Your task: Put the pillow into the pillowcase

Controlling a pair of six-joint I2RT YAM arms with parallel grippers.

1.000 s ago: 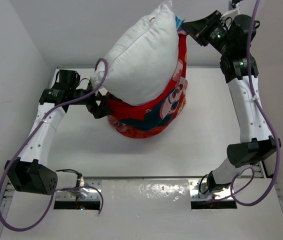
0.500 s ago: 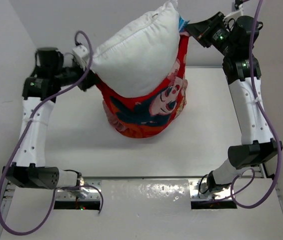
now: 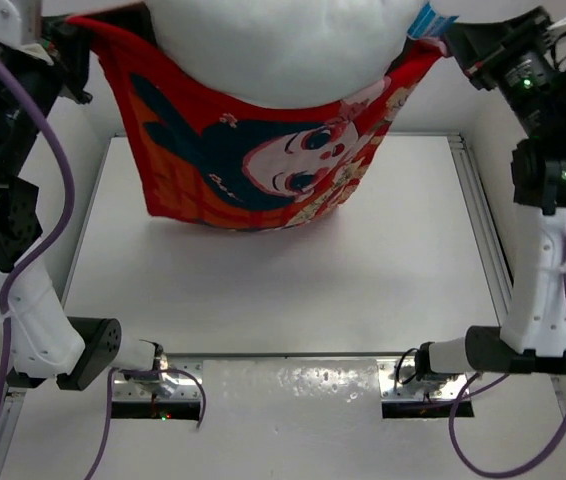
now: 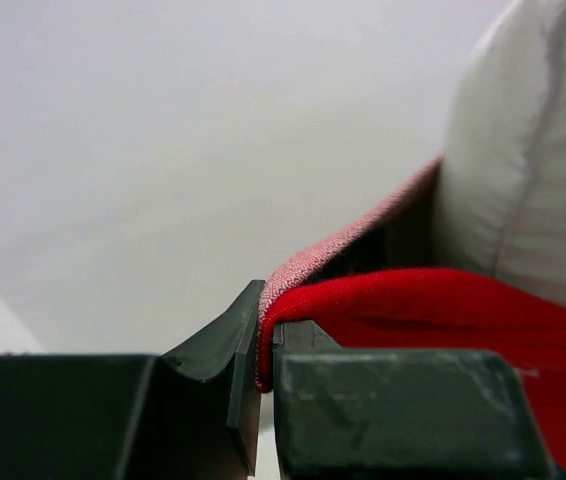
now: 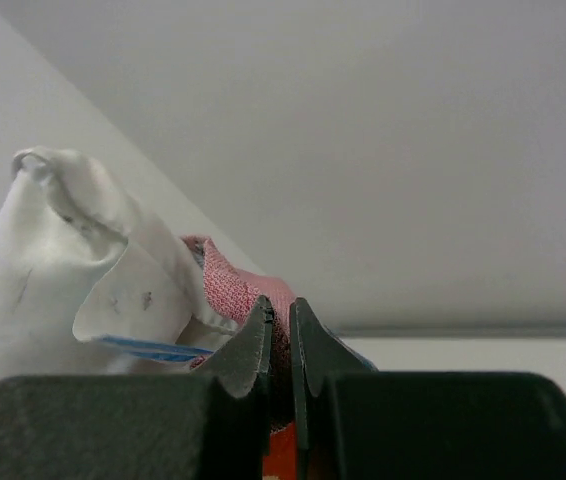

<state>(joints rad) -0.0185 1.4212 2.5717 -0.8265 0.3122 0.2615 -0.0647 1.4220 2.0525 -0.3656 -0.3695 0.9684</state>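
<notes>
The red-orange pillowcase (image 3: 263, 160) hangs high above the table, stretched wide between both grippers, its cartoon print facing the top camera. The white pillow (image 3: 273, 45) sits in its open mouth, bulging out at the top of the view. My left gripper (image 3: 68, 28) is shut on the pillowcase's left edge; in the left wrist view the gripper (image 4: 265, 350) pinches the red hem (image 4: 433, 310), with the pillow (image 4: 528, 180) to the right. My right gripper (image 3: 456, 45) is shut on the right edge; its wrist view shows the gripper (image 5: 278, 340) clamping the pink reverse (image 5: 238, 290) beside the pillow (image 5: 53, 270).
The white table (image 3: 283, 300) lies below the hanging fabric, with raised rails at its sides and white walls around. A blue label (image 3: 431, 20) sticks out by the right gripper. Purple cables loop round both arms.
The left gripper shut on the pillowcase's left edge and rose up and left. Both arms lifted, spreading the pillowcase wide off the table with the pillow sunk deeper into it.
</notes>
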